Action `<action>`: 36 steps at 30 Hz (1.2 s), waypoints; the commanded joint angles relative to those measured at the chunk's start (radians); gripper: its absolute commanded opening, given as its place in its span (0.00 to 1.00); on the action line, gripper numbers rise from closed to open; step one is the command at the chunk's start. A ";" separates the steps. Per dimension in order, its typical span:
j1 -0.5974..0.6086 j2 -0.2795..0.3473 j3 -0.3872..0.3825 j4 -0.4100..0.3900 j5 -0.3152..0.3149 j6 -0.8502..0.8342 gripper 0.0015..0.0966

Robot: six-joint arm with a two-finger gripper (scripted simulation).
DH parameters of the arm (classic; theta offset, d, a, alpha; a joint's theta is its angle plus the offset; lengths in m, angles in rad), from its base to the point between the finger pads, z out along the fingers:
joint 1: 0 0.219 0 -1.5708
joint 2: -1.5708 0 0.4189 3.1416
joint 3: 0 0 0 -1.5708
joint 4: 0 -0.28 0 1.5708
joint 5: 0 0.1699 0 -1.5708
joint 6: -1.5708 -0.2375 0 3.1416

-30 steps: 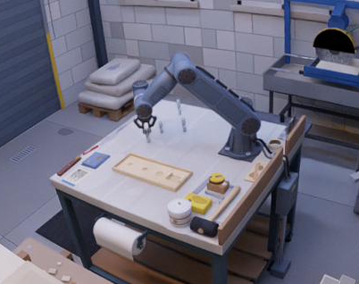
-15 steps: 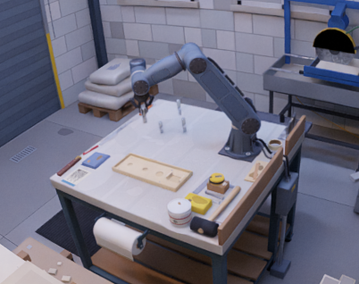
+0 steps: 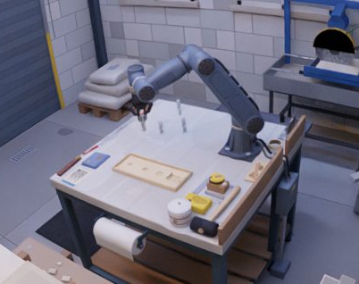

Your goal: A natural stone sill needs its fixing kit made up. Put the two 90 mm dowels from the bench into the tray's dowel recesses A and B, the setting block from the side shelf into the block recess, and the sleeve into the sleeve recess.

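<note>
My gripper (image 3: 142,118) hangs over the far left part of the bench, and I hold a grey dowel (image 3: 143,123) in it, pointing down above the bench top. Three more grey pins stand upright to its right: a short one (image 3: 160,127), a taller one (image 3: 184,124) and one further back (image 3: 178,106). The wooden tray (image 3: 152,171) lies nearer the front, left of centre, with round recesses and a square one, all empty. A brown block (image 3: 218,186) with a yellow cap sits by the right rail.
A white tub (image 3: 179,211) stands at the bench's front edge beside a yellow box (image 3: 199,203) and a black-headed mallet (image 3: 204,226). A wooden rail (image 3: 253,190) runs along the right side. A blue card (image 3: 96,159) lies at the left edge.
</note>
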 commanded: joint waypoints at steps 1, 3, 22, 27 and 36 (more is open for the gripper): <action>0.025 -0.001 0.003 0.001 0.000 -0.001 0.07; 0.075 0.002 0.009 0.001 -0.003 -0.002 0.07; 0.281 0.054 0.102 0.002 -0.044 0.010 0.07; 0.282 0.099 0.021 0.001 0.079 0.010 0.07; 0.284 0.200 -0.078 0.002 0.283 0.010 0.07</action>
